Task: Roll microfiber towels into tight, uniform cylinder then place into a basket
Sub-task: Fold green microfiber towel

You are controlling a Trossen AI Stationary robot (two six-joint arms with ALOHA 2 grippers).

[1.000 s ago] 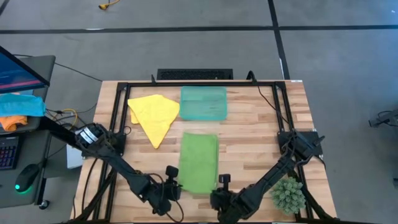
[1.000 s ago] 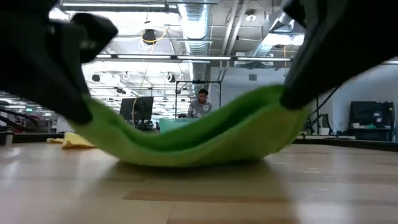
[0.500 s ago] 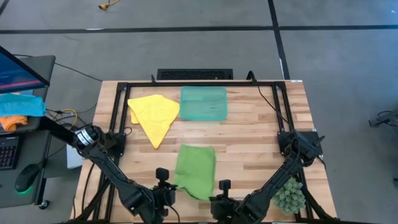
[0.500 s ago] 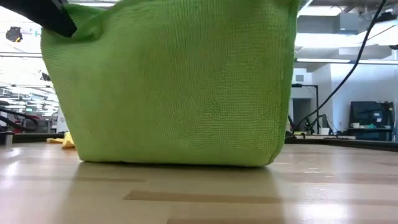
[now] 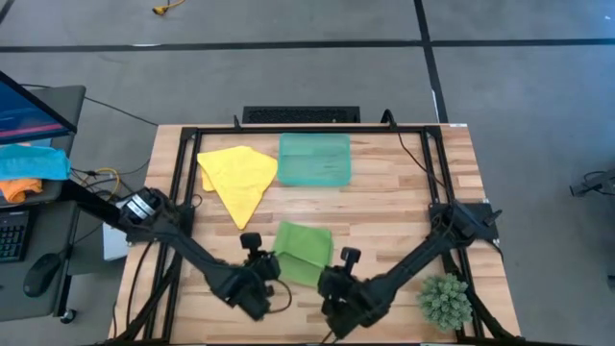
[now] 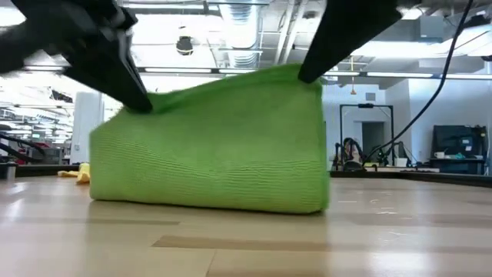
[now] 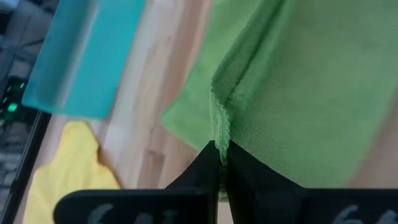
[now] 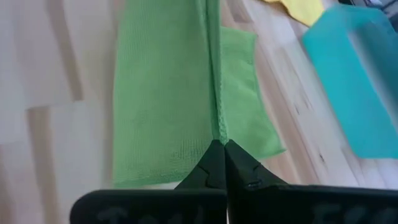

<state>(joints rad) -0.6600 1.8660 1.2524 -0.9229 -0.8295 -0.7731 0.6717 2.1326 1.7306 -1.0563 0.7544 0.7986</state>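
The lime green towel (image 5: 303, 252) is folded near the table's front, its lower part resting on the wood and its near edge held up. My left gripper (image 5: 274, 264) is shut on that edge's left corner. My right gripper (image 5: 330, 276) is shut on its right corner. In the low view the towel (image 6: 215, 154) stands like a wall between the two. The yellow towel (image 5: 237, 178) lies crumpled flat at the far left. The teal basket (image 5: 314, 159) stands on the table beside it. My left gripper pinches the hemmed edge of the green towel (image 7: 219, 127) at its near-left corner between its two fingers, slanting down from the near left. That corner is lifted clear and the cloth hangs below it to the table. My right gripper pinches the same hemmed edge (image 8: 217, 118) at the near-right corner between its two fingers, slanting down from the near right. The corner is raised, and the edge (image 6: 231, 81) runs nearly straight between both grippers.
A small green plant (image 5: 445, 300) sits at the near right corner. A black frame (image 5: 307, 130) borders the table. Blue and orange cloths (image 5: 29, 168) lie on a side desk at left. Bare wood lies to the right of the towel.
Both grippers have lifted the green towel's near edge off the table, first pulling it toward the near edge, then carrying it back toward the far edge over the towel. The towel, flat and long before, now stands folded and shorter. Its far edge has slid nearer.
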